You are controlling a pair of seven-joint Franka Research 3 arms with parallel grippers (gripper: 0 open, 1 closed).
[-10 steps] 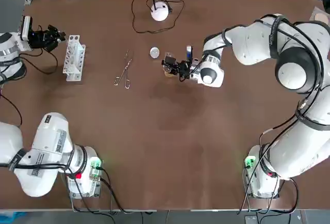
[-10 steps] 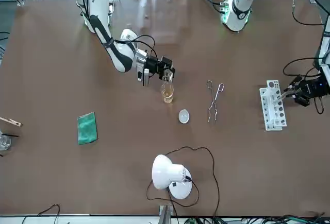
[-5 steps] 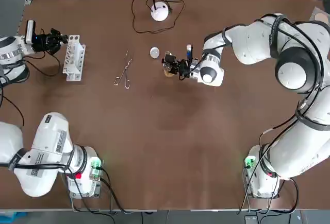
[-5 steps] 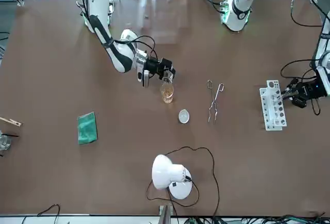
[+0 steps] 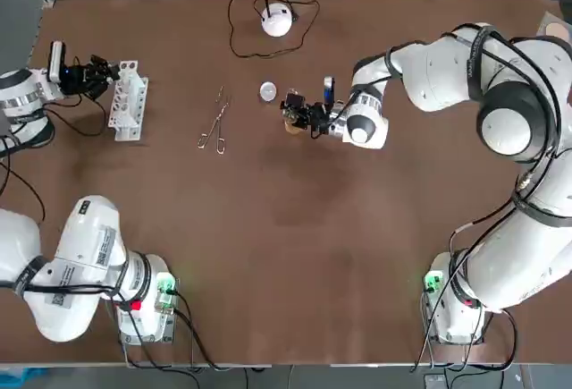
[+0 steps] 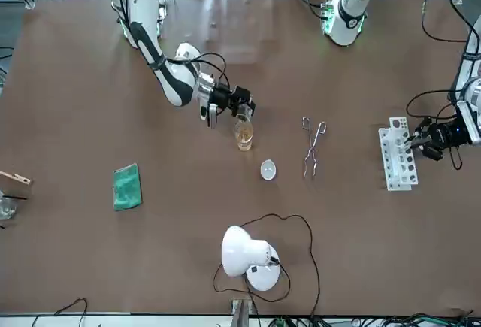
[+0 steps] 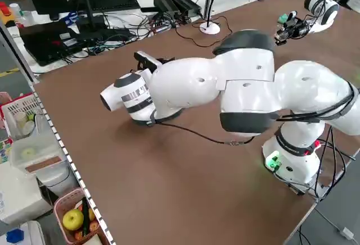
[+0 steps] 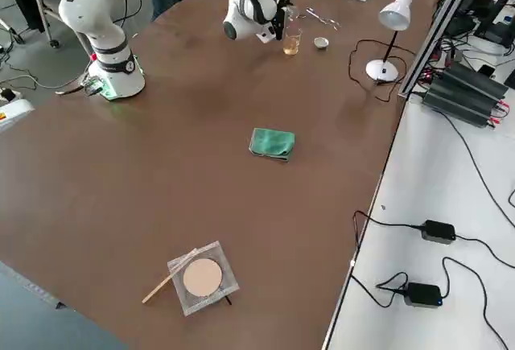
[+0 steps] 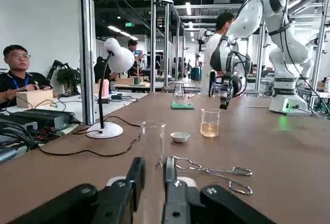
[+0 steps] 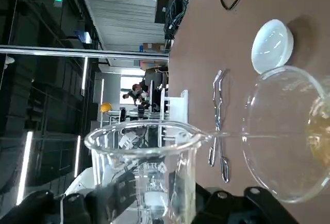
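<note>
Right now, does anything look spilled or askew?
Nothing stands out. The right end effector holds a small clear beaker tipped toward the glass beaker of amber liquid, nothing spilled; the left end effector holds a clear test tube by the white rack.

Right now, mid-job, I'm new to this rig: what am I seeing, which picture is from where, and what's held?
These are two white robot arms at a brown table, each ending in a two-finger gripper. The top view looks down from overhead; the front view faces the robot, so sides swap; the side views look down diagonally; each wrist view sits by that arm's fingers. The right gripper, mid-table, holds a small beaker tipped toward a beaker of yellowish liquid. The left gripper, near the table's left edge, grips a glass tube by the white rack. Also lying there: metal tongs, a small white dish, a desk lamp and a green cloth.
</note>
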